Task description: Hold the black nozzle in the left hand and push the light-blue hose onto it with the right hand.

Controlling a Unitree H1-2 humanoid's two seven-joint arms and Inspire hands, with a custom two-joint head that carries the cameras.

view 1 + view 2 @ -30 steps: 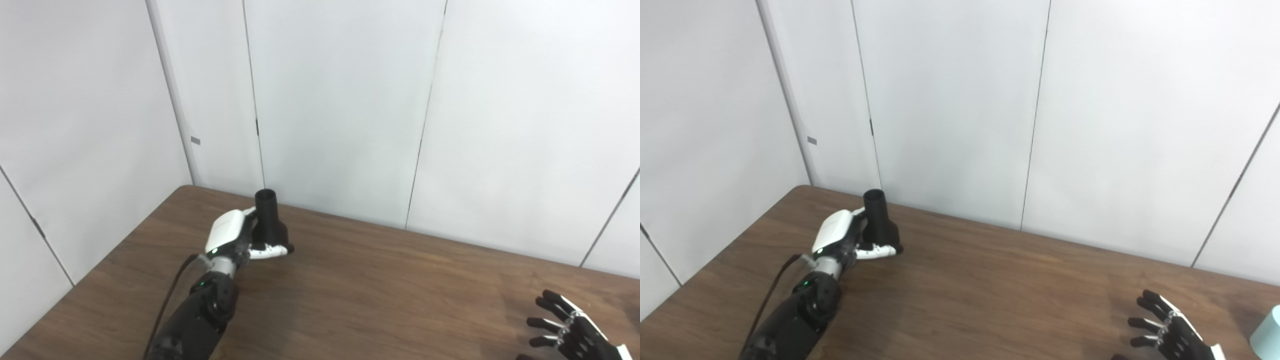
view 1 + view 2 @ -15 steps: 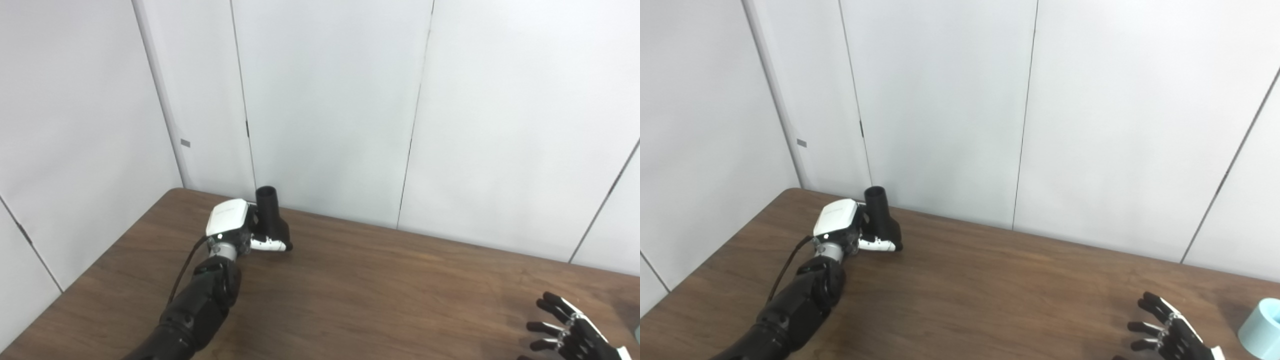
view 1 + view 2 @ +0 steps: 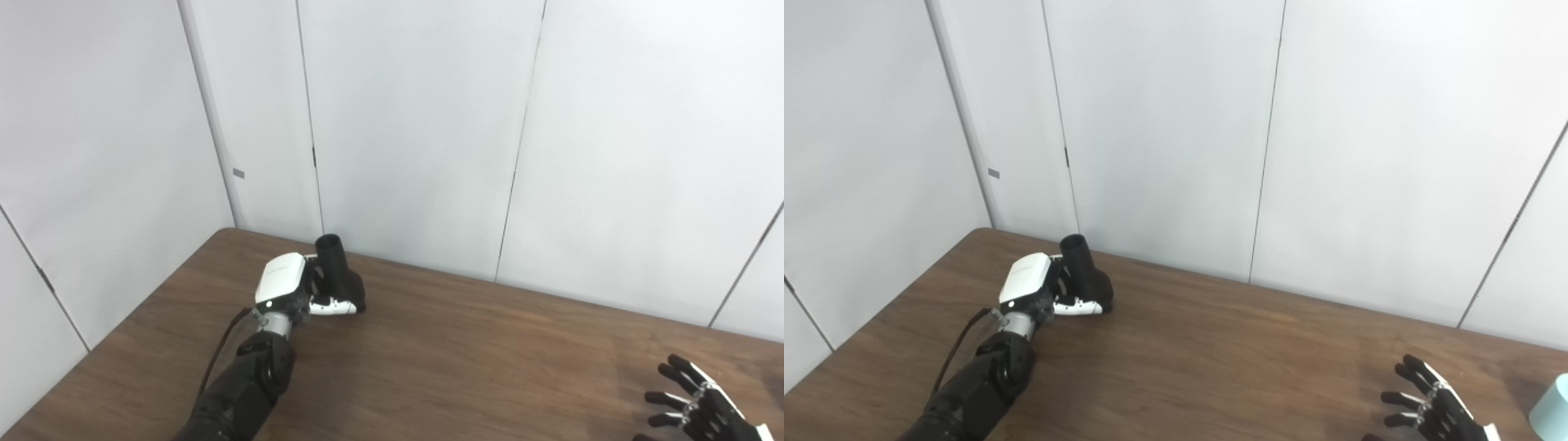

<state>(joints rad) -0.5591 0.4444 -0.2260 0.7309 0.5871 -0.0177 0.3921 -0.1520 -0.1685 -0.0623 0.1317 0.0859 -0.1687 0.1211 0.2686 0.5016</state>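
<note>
The black nozzle [image 3: 340,269] stands near the table's far left, its narrow open end pointing up and tilted slightly left. My left hand [image 3: 294,289] is shut on its wide lower part, thumb across the front. My right hand [image 3: 701,405] hovers at the bottom right corner with its fingers spread and nothing in it. The light-blue hose [image 3: 1552,409] shows only as a pale cylinder end at the right edge of the right eye view, to the right of my right hand and apart from it.
The brown wooden table [image 3: 465,361] runs up to white wall panels [image 3: 416,122] at the back. Its left edge slants down to the bottom left. My left arm's black cable [image 3: 217,352] hangs beside the forearm.
The camera has shifted between frames. My left hand has moved only slightly with the nozzle, which now leans a little more. The right hand has barely moved.
</note>
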